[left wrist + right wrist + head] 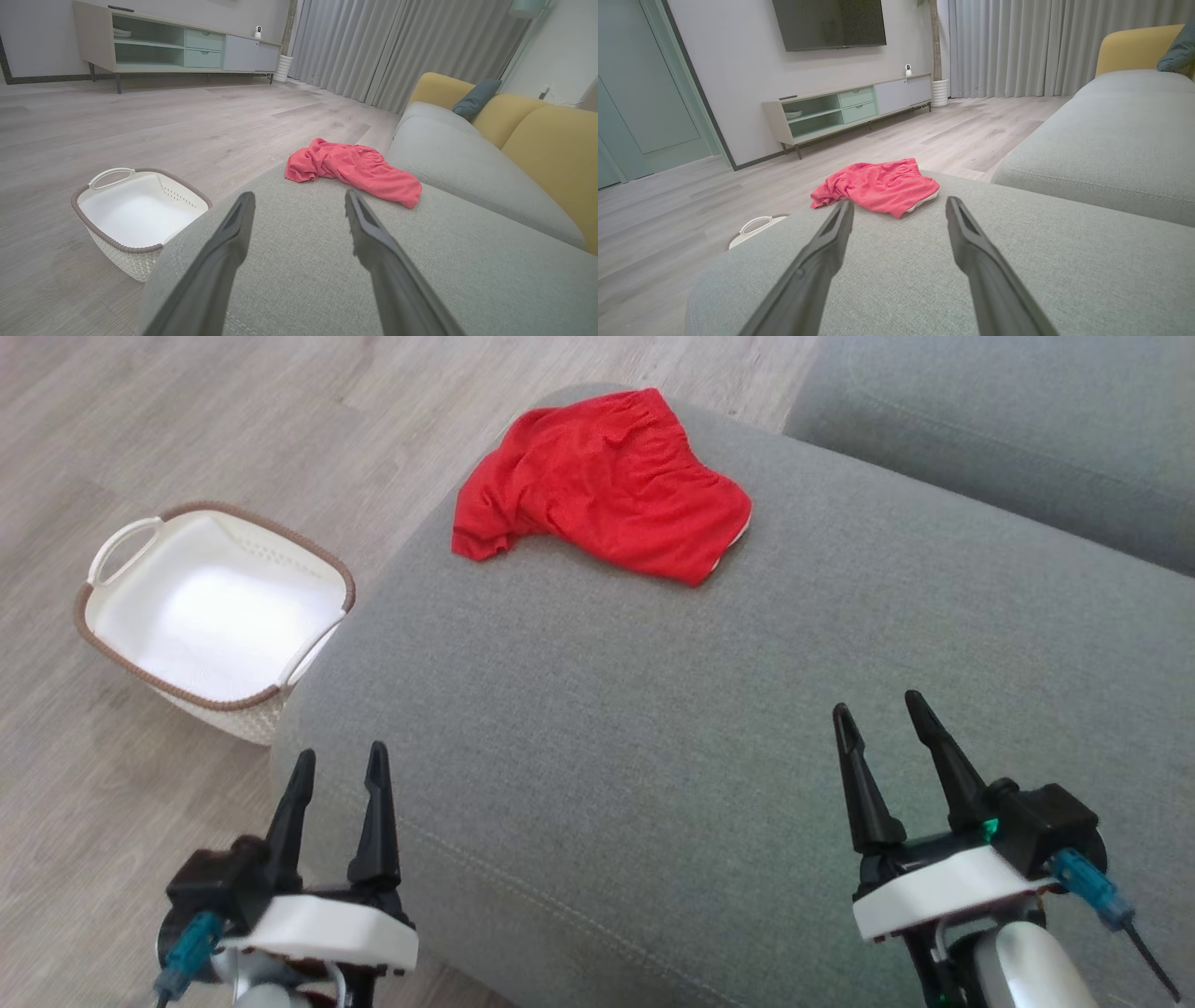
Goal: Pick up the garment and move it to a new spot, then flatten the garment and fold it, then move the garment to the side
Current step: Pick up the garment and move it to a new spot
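- The left gripper [340, 753] is standing wide open, with its two dark fingers well apart. It is holding nothing and is pointing over the near left corner of the grey sofa cushion [653, 728].
- The right gripper [878, 703] is also standing wide open and is gripping nothing, over the near right part of the same cushion.
- The red garment [607, 485] is lying crumpled on the far part of this cushion, close to its far edge and well apart from both grippers. A little white is showing under its right edge.
- A white basket [347, 586] with a brown rim is standing on the wooden floor [140, 420], just beside the left side of the cushion.
- In the room, a second grey seat [467, 168] is lying beside the cushion, with a yellow backrest [551, 140] behind it. A low cabinet [850, 112] is standing at the wall under a dark television [831, 23], and grey curtains [1017, 46] are hanging beside it.
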`<state>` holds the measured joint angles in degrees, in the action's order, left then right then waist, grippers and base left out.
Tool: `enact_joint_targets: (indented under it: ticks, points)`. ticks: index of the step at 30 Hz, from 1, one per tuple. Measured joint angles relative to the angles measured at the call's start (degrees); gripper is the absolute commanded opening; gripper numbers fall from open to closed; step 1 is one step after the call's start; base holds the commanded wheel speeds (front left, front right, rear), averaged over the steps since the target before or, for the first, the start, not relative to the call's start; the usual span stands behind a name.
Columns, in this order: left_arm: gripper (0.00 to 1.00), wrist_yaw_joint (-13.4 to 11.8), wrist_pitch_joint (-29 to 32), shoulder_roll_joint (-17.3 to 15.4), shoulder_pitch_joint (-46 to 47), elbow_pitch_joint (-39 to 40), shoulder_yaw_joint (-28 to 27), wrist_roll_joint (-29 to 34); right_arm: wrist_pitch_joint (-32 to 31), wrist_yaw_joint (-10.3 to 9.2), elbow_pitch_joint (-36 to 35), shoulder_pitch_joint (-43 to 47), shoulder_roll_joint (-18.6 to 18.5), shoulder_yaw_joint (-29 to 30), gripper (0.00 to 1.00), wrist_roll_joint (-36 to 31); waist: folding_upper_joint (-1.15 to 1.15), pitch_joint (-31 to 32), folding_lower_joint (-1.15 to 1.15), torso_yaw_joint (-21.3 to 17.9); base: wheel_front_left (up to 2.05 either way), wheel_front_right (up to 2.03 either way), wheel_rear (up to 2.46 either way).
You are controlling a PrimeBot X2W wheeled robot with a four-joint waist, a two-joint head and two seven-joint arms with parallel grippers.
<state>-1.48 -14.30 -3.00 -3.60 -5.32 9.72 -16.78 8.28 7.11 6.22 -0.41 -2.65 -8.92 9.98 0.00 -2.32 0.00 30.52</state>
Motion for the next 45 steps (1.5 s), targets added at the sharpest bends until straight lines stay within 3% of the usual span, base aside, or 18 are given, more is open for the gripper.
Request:
enact_joint_targets:
  ticks: [8,15,21,28,32,40,41,42,44,45]
  points:
    - [1.00,2.55,0.00,-2.25,4.95,-0.15,-0.63,2.40,-1.25,0.00,-1.64,-0.31,0.00,0.53,1.00,-1.71,0.00,-2.92,0.00,-1.38,0.00,0.00,0.00]
    - [1.00,5.14,3.65,-9.70,23.87,-2.25,-1.81,4.71,-3.14,0.00,-5.14,-3.37,-0.03,2.20,1.00,-4.77,0.00,-7.49,0.00,-6.46,0.00,0.00,0.00]
    - [1.00,7.64,11.69,-13.41,38.96,-11.16,-2.37,2.79,-4.82,0.00,-8.82,-6.74,-0.07,2.88,1.00,-7.30,0.00,-12.68,0.01,-11.75,0.00,0.00,0.00]
    - [1.00,8.55,18.63,-14.90,50.60,-25.37,-2.22,-2.72,-6.05,0.00,-12.16,-8.58,-0.10,3.39,1.00,-9.02,0.00,-20.26,0.01,-17.21,0.00,0.00,0.00]
    - [1.00,8.64,21.87,-14.43,54.50,-33.61,1.10,-5.04,-6.47,0.00,-13.58,-9.77,-0.12,3.77,1.00,-9.59,0.00,-25.56,0.02,-20.18,0.00,0.00,0.00]
    - [1.00,8.64,23.28,-13.96,57.41,-42.79,3.38,-10.23,-6.43,0.00,-14.50,-11.72,-0.14,3.49,1.00,-10.09,0.00,-31.20,0.00,-23.62,0.00,0.00,0.00]
    - [0.93,8.64,23.28,-14.28,58.26,-43.46,3.50,-10.69,-6.39,0.00,-14.50,-12.02,-0.14,3.49,1.00,-10.07,0.00,-31.52,0.00,-23.93,0.00,0.00,0.00]
    - [0.58,8.83,23.31,-14.60,59.09,-44.26,3.74,-10.90,-6.28,0.01,-14.52,-12.13,-0.14,3.53,1.00,-10.07,0.00,-31.75,0.00,-24.19,0.00,0.00,0.00]
    - [0.04,8.96,23.35,-15.02,60.33,-45.58,4.36,-11.21,-6.27,0.00,-14.44,-12.11,-0.15,3.70,1.00,-10.07,0.00,-31.88,0.00,-24.50,0.00,0.00,0.00]
    - [0.00,8.96,23.32,-15.06,60.58,-46.10,4.65,-11.22,-6.22,0.00,-14.43,-12.11,-0.15,3.83,1.00,-10.07,0.00,-31.77,0.00,-24.51,0.00,0.00,0.00]
